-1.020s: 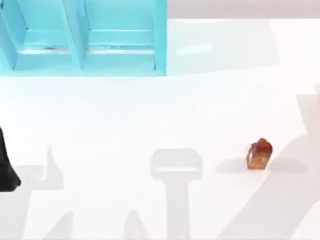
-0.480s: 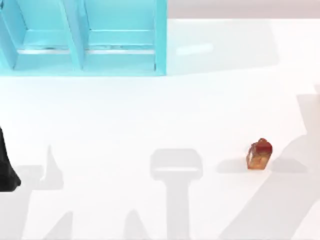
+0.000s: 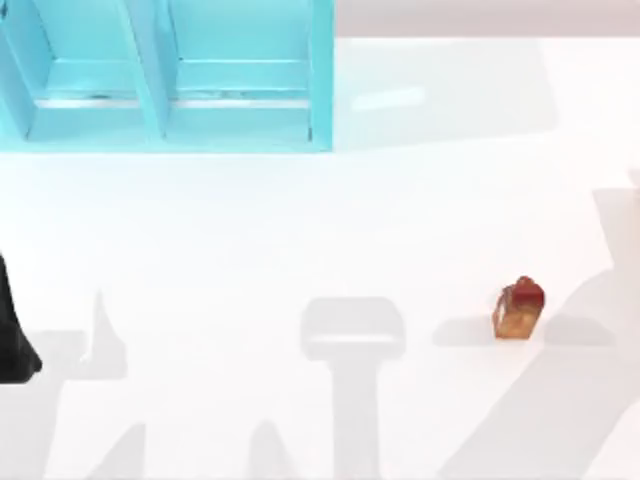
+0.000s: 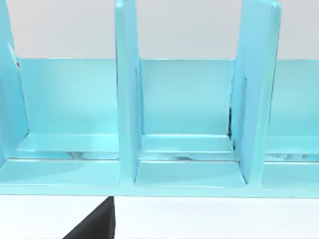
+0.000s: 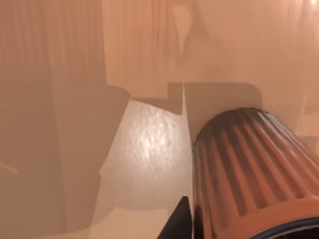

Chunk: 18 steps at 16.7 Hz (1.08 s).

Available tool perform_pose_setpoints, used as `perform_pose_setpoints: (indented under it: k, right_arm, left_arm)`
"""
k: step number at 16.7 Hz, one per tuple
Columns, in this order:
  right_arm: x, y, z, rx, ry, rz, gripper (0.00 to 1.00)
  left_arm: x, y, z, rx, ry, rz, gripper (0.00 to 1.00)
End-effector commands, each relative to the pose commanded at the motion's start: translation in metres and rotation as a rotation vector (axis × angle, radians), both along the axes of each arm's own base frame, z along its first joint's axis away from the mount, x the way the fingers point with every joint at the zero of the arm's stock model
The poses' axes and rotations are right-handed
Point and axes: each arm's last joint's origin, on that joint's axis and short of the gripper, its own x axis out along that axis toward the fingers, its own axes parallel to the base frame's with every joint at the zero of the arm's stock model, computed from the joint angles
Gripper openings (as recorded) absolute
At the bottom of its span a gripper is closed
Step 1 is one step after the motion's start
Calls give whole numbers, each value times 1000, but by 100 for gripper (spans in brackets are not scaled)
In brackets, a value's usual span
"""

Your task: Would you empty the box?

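The right wrist view looks into a tan, wood-coloured box (image 5: 60, 109) with a lit patch on its floor (image 5: 149, 149). A ribbed orange-brown cylinder (image 5: 249, 169) lies inside it, very close to the camera. A dark tip of my right gripper (image 5: 182, 221) shows just beside that cylinder. In the top view a small amber block with a red top (image 3: 519, 308) stands on the white table at the right. My left arm (image 3: 12, 335) is a dark shape at the table's left edge, and a dark wedge of it (image 4: 94, 226) appears in the left wrist view.
A cyan rack with upright dividers (image 3: 170, 75) stands at the table's far left, and the left wrist camera faces its open compartments (image 4: 184, 99). Grey arm shadows fall across the white tabletop (image 3: 350, 210) at the front and right.
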Motion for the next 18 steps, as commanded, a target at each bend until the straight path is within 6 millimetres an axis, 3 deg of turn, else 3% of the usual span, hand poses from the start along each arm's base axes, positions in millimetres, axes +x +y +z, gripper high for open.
perform_pose_setpoints:
  k: [9,14,18]
  right_arm:
    - [6,5,8,-10,-28,19,0]
    - [31,17,53,-56,-135,97,0]
    - [33,20,97,-69,-160,110,0]
  left_arm:
    - [0,0,0,0,0,0,100]
    - [0,0,0,0,0,0,100]
    - [0,0,0,0,0,0,100]
